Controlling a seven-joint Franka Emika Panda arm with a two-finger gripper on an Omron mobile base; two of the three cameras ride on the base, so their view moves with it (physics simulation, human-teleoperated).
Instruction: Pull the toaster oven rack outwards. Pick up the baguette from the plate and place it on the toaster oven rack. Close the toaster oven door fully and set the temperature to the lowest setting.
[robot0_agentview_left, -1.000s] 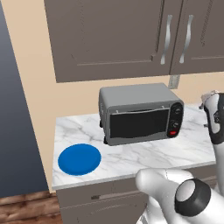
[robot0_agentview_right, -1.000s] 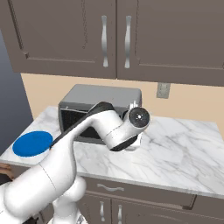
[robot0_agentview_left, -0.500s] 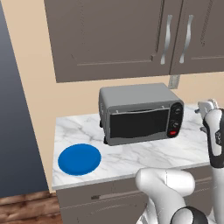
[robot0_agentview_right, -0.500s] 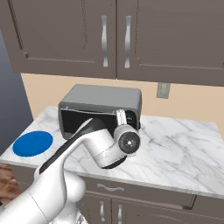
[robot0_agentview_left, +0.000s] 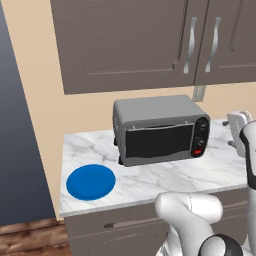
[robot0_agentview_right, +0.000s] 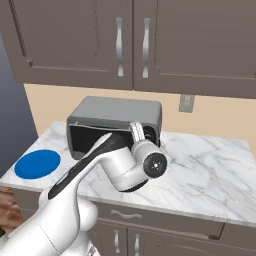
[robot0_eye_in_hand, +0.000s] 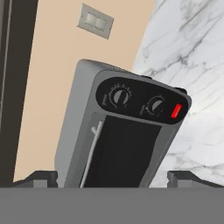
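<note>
We see a white marble counter (robot0_agentview_left: 165, 175) over grey drawers. On it stands the oven (robot0_agentview_left: 157, 129), toward the back wall, door shut. The blue plate (robot0_agentview_left: 91, 181) lies flat near the counter's left front corner, close to the oven

The toaster oven door (robot0_agentview_left: 159, 141) is shut, its dark glass concealing the cavity. In the right base view the arm covers most of the toaster oven (robot0_agentview_right: 117, 111) front, including its control panel.
</note>
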